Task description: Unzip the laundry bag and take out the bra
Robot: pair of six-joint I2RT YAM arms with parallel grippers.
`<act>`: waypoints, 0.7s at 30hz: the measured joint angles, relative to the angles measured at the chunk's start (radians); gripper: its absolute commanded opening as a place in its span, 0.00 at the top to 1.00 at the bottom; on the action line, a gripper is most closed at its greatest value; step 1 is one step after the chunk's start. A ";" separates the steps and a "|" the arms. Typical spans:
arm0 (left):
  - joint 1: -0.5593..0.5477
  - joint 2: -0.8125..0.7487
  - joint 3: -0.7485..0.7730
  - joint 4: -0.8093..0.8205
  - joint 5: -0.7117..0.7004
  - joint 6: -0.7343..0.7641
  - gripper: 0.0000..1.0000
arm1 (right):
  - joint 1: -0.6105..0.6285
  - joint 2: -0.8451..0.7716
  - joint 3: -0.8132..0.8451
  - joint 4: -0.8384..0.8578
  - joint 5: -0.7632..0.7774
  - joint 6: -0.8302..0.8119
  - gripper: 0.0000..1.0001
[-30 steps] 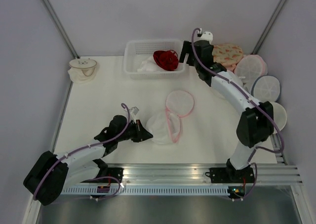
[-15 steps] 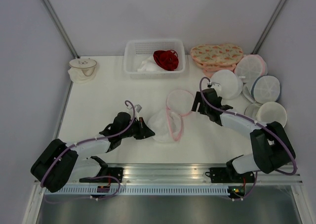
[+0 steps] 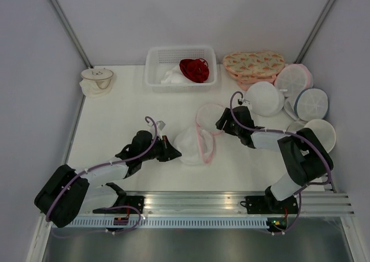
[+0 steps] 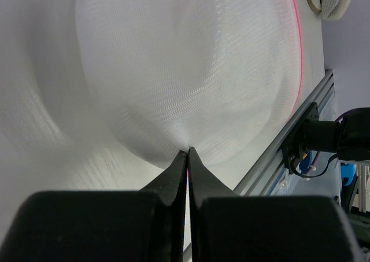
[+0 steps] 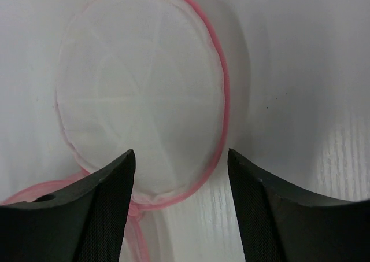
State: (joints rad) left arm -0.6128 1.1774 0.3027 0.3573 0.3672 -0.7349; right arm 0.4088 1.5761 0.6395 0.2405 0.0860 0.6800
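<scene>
The laundry bag (image 3: 189, 147) lies unzipped in mid-table, its pink-rimmed flat lid (image 3: 209, 117) flipped open toward the back. My left gripper (image 3: 173, 153) is shut, pinching the white mesh at the dome's left edge; in the left wrist view the closed tips (image 4: 188, 153) bite the mesh of the bag (image 4: 191, 71). My right gripper (image 3: 223, 123) is open at the lid's right edge; in the right wrist view (image 5: 180, 175) it straddles the pink rim of the lid (image 5: 139, 100). The dark red bra (image 3: 193, 70) lies in the white basket (image 3: 155, 71).
A white cloth (image 3: 172, 77) shares the basket. A floral orange-pink bag (image 3: 254, 64) and several round white bags (image 3: 312, 103) crowd the back right. A small white bag (image 3: 96, 80) sits at the back left. The metal rail (image 3: 231, 207) runs along the near edge.
My right arm has swung from the basket at the back down to the open lid of the bag. The bra stays in the basket. My left gripper has barely moved, still holding the dome's edge.
</scene>
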 measured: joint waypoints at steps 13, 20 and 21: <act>0.000 -0.025 0.000 -0.003 0.000 0.000 0.98 | 0.000 0.127 0.006 0.176 -0.003 0.064 1.00; 0.000 -0.029 0.000 -0.008 -0.004 0.000 0.93 | 0.006 -0.114 -0.040 0.029 0.101 -0.008 1.00; 0.000 -0.032 0.000 -0.011 -0.008 0.000 0.87 | 0.008 -0.168 -0.039 -0.003 0.124 -0.026 1.00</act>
State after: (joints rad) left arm -0.6128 1.1458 0.3027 0.3462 0.3592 -0.7345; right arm 0.4168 1.4082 0.6010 0.2371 0.2100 0.6544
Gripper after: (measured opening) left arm 0.045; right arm 0.011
